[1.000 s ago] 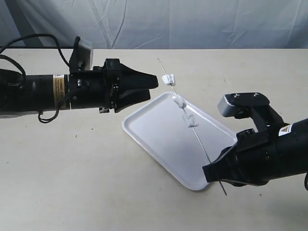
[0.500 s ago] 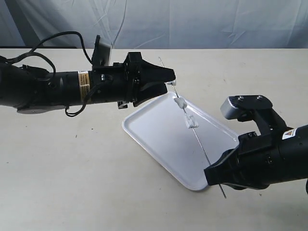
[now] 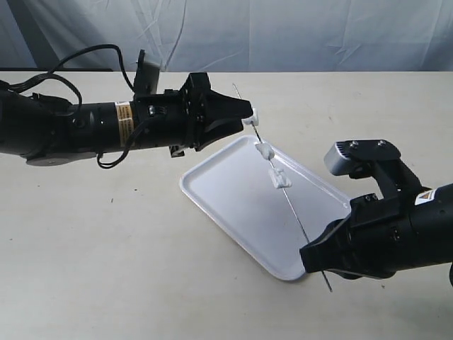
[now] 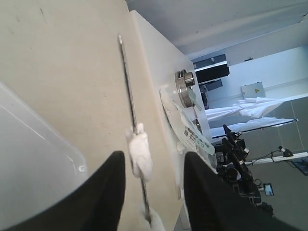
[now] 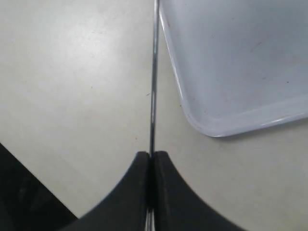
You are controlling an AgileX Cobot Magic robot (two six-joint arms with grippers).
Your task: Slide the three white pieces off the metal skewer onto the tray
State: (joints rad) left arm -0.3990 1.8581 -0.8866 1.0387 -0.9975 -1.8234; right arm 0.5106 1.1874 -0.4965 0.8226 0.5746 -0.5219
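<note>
Beige tabletop (image 3: 106,248), grey draped backdrop: the metal skewer (image 3: 294,212) is held slanting over the tray (image 3: 212,205), its long axis running from the right gripper (image 3: 320,263) at the near, lower end up and away to a bare tip past the tray's far corner. The three white pieces (image 3: 263,150) are threaded along the rod's upper half. The lower two are seen above the tray, and the topmost piece (image 3: 252,116) at or just beyond its far rim. The rod's lower end is pinched hard between the right gripper's fingers, which are pressed together around it in the right wrist view. The topmost piece is flanked by the left gripper (image 3: 245,117), whose fingers (image 4: 109,192) are spread apart, one on each side of the rod; contact with the piece cannot be made out. Only the far tip is left free, so the pieces are judged to come off along the rod's axis toward it, with the left arm the nearer.
</note>
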